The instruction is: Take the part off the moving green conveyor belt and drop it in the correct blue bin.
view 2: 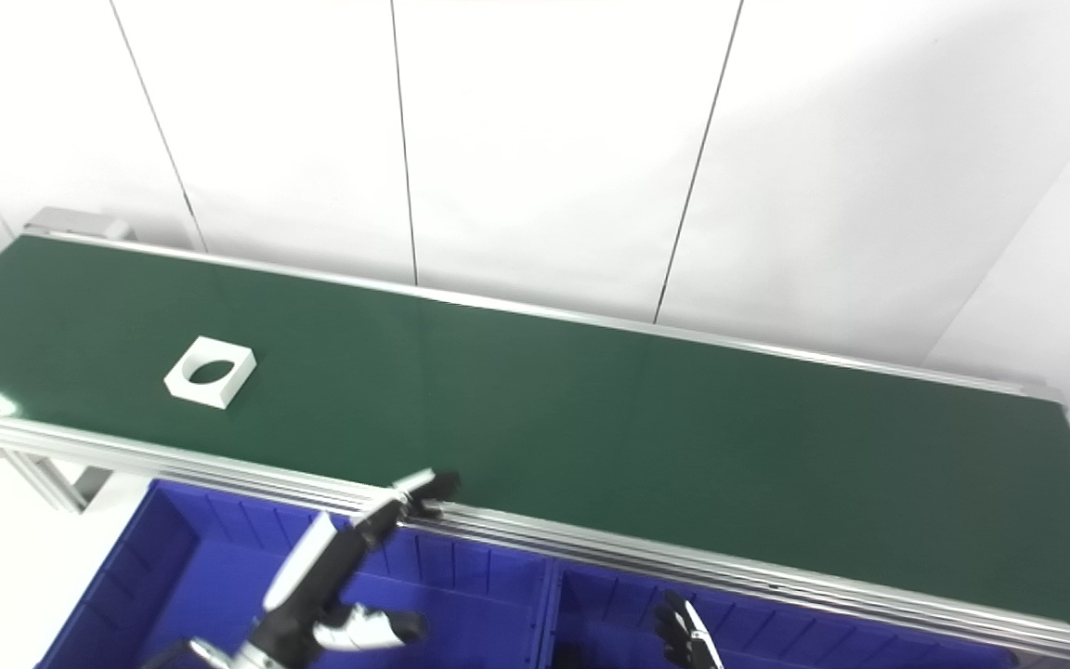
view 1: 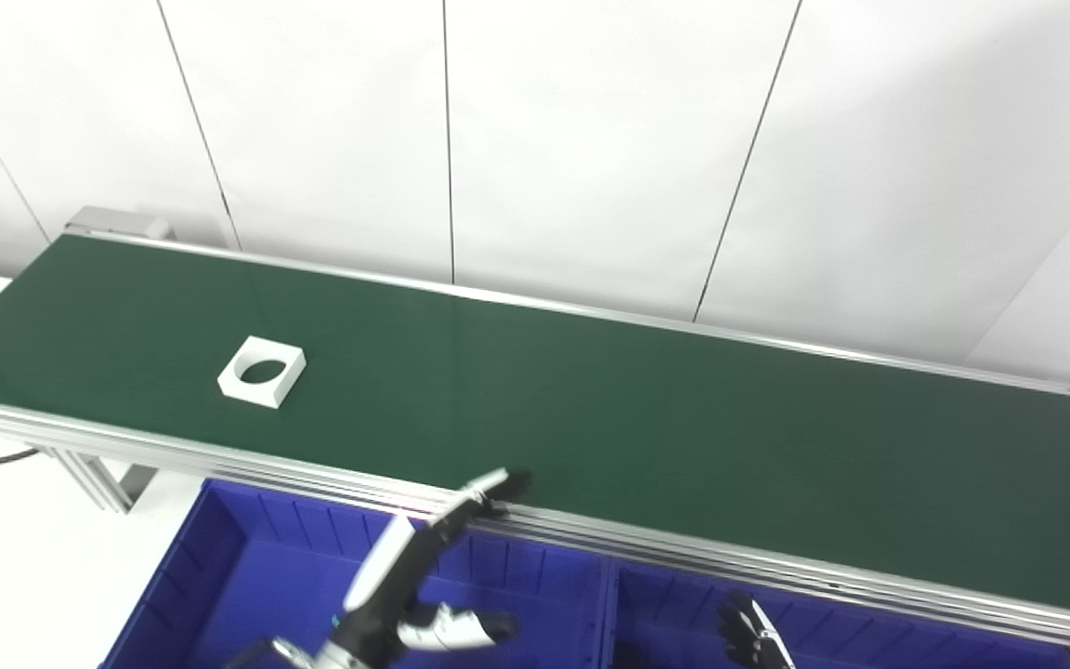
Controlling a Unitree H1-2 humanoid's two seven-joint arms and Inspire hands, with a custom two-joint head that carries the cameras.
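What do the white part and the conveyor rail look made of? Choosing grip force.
White part: probably plastic, matte, uniformly white, crisp edges around a round hole. Conveyor rail: likely aluminium extrusion, silvery with lengthwise grooves and soft highlights.

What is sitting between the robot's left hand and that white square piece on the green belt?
Nothing: in both eye views only bare green belt and its metal rail separate the left hand from the white part.
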